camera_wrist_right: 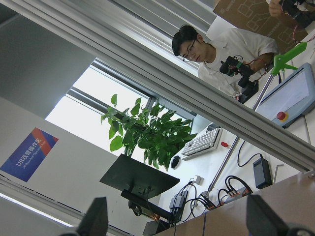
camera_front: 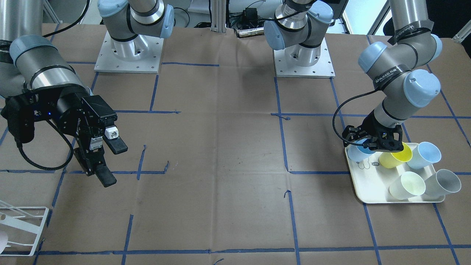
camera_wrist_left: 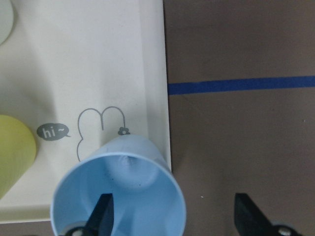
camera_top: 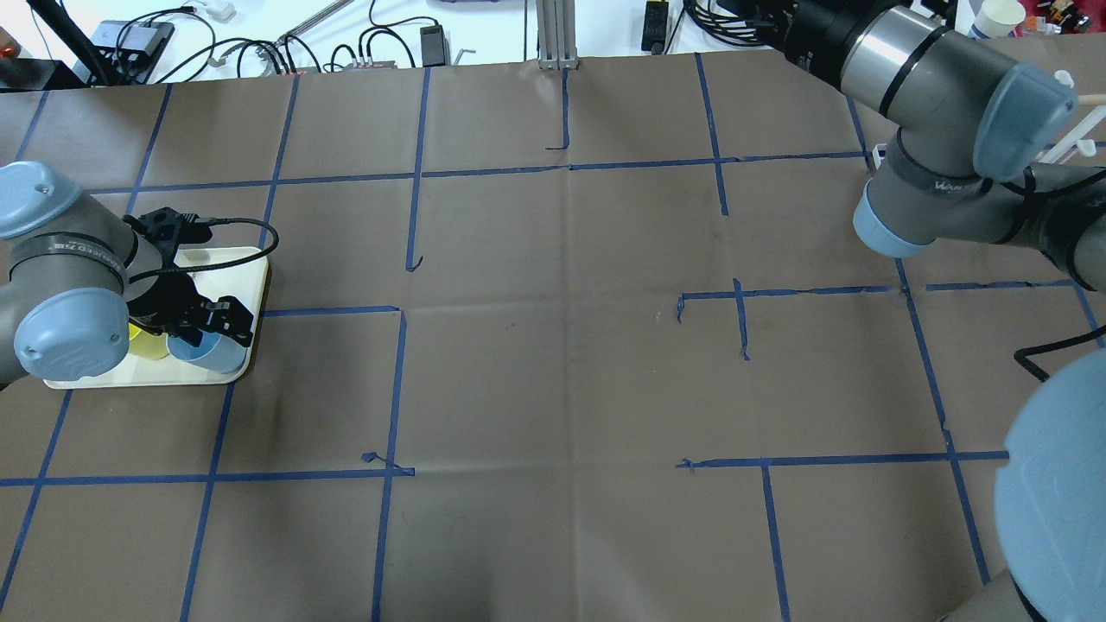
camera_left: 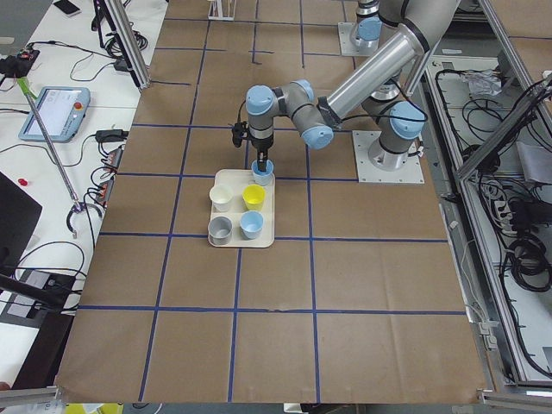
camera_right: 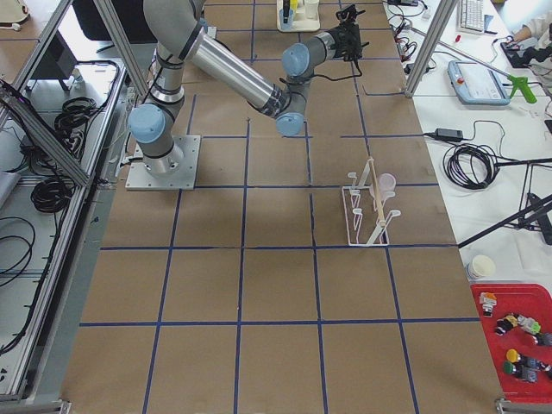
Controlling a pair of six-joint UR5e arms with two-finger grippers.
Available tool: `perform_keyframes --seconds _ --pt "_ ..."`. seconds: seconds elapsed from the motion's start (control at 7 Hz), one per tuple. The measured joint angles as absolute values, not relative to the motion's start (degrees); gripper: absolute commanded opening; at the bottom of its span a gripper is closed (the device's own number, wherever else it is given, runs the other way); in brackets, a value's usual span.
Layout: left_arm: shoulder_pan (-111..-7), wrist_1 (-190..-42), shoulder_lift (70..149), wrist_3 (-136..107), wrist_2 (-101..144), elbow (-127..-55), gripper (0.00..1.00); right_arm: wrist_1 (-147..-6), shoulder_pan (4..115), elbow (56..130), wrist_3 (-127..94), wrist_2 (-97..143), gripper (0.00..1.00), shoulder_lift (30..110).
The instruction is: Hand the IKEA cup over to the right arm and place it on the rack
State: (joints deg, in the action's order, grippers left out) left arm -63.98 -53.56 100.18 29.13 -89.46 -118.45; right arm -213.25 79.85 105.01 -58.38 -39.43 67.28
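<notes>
Blue cup is sitting at corner of cream tray on desk. L claw is standing open, one finger inside cup, other outside. R claw is hanging open, well apart, w/ white rack near it.

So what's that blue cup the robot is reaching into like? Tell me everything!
The blue cup is smooth, light blue, plastic-looking and empty, standing upright with its opening up. It sits on the cream tray, near its edge, by the bunny drawing and apart from the yellow cup. The open left gripper straddles its wall: one finger inside, one outside.
</notes>
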Motion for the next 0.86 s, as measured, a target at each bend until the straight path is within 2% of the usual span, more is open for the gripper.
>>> perform_keyframes --seconds 0.57,0.86 --pt "-64.0 -54.5 99.4 28.9 -89.6 -117.3 0.0 -216.1 80.2 105.1 -67.1 -36.0 1.0 62.6" --pt "-64.1 -61.6 97.1 29.0 -89.7 -111.4 0.0 -216.5 80.9 104.9 -70.7 -36.2 1.0 62.8"
